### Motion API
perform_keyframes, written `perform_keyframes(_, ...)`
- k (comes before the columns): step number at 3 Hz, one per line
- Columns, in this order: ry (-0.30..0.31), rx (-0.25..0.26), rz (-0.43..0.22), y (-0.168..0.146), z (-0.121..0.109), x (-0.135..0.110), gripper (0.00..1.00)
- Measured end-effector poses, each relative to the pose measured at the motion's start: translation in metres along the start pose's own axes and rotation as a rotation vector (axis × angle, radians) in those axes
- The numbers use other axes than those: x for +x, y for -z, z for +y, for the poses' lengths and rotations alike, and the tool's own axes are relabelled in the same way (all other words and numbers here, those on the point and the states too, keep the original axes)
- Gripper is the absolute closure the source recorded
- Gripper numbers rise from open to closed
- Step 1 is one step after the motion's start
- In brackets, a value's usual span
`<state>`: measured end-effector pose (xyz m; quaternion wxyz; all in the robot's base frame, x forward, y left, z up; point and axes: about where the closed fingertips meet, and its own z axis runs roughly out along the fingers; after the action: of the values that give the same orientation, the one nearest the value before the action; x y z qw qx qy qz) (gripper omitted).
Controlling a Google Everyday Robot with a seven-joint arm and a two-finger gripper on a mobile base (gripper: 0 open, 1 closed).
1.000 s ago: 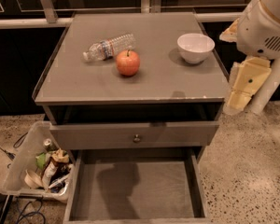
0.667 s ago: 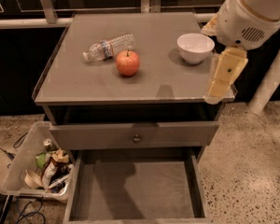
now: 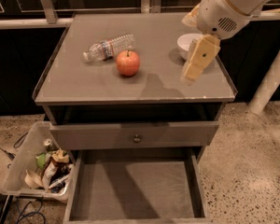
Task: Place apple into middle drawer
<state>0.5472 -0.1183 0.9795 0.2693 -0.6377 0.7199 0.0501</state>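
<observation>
The grey cabinet [image 3: 84,85] fills most of the view, its flat top carrying everything loose. At 6 o'clock from that top, low in the frame, the middle drawer [image 3: 140,190] stands pulled right out. Its plain grey floor is bare and open from above, so the opening step looks done. Just above it a shut drawer front with a small round knob [image 3: 136,137] sits flush in the cabinet.

The robot's pale arm [image 3: 228,8] enters from 1 o'clock and reaches down over the right side of the top. A plastic bin [image 3: 19,169] of scraps sits on the floor at 8 o'clock from the cabinet, just beside the open drawer's left wall.

On the top, a clear water bottle [image 3: 107,47] lies on its side at 10 o'clock from the centre. A white bowl [image 3: 185,41] sits at 2 o'clock, partly hidden behind the arm. The apple [image 3: 128,63] rests upright near the centre, just beside the bottle at its 5 o'clock, stem up and untouched.

The gripper [image 3: 189,76] hangs above the right part of the top, at 3 o'clock from the apple and well apart from it, angled down toward 7 o'clock. It is seen side-on, and it is fully open.

In my judgement the task is at its early reach. The grasp, the lift, the carry to the drawer and the release are all left.
</observation>
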Motion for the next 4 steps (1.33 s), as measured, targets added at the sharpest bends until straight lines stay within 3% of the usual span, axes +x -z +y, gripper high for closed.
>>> perform_keyframes(1,0.0,0.0,0.0,0.0,0.0,0.0,0.0)
perform_keyframes(2,0.013,-0.006,-0.056,-0.017,-0.011,-0.008,0.0)
perform_keyframes(3,0.055,-0.034,-0.122,-0.059,-0.027,-0.035,0.0)
perform_keyframes(4,0.071,-0.051,-0.136,-0.098,-0.041,-0.056,0.0)
